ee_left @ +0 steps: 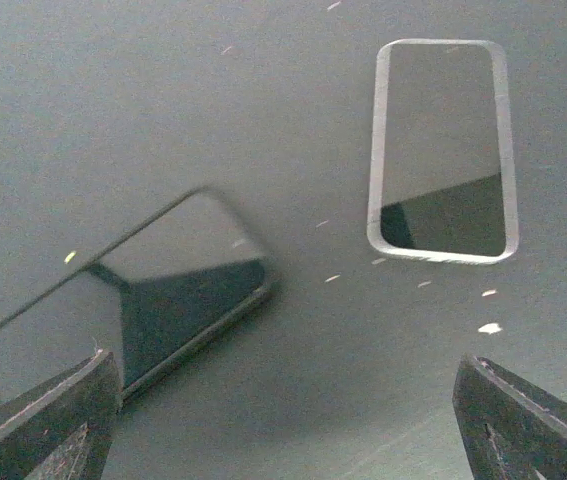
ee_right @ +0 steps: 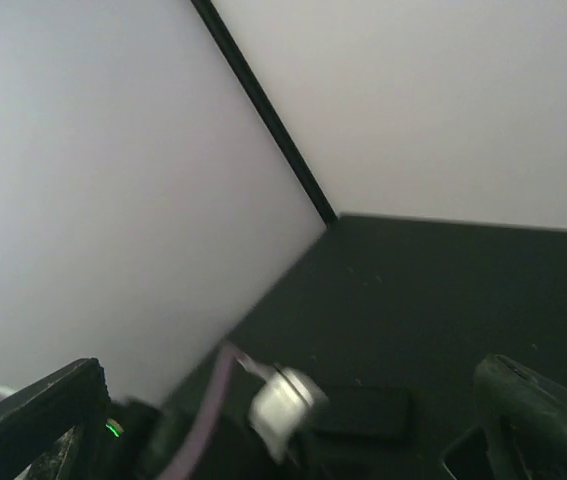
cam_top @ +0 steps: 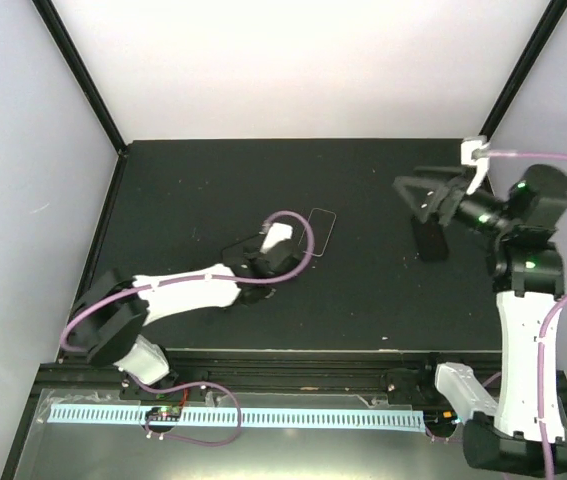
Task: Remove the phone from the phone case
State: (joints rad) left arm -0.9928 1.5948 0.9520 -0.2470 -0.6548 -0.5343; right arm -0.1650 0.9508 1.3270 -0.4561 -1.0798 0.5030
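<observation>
A phone in a black case (ee_left: pixel 128 300) lies flat on the black table, tilted, left of a silver-rimmed phone that lies apart from it. A glossy dark screen shows inside the silver rim. My left gripper (ee_left: pixel 283 440) is open and empty, low over the table, its left fingertip (ee_left: pixel 43 425) over the cased phone's near corner. In the top view the left gripper (cam_top: pixel 255 262) is at the cased phone (cam_top: pixel 239 250), with the silver-rimmed phone to its right. My right gripper (cam_top: pixel 425 198) is open and empty, raised at the right. It also shows in the right wrist view (ee_right: pixel 288 440).
White walls with black corner posts (cam_top: pixel 83 75) close in the table on three sides. A dark rectangular patch (cam_top: pixel 430 241) lies on the table under the right gripper; I cannot tell whether it is a shadow or an object. A pink cable (cam_top: pixel 298 235) loops over the left wrist.
</observation>
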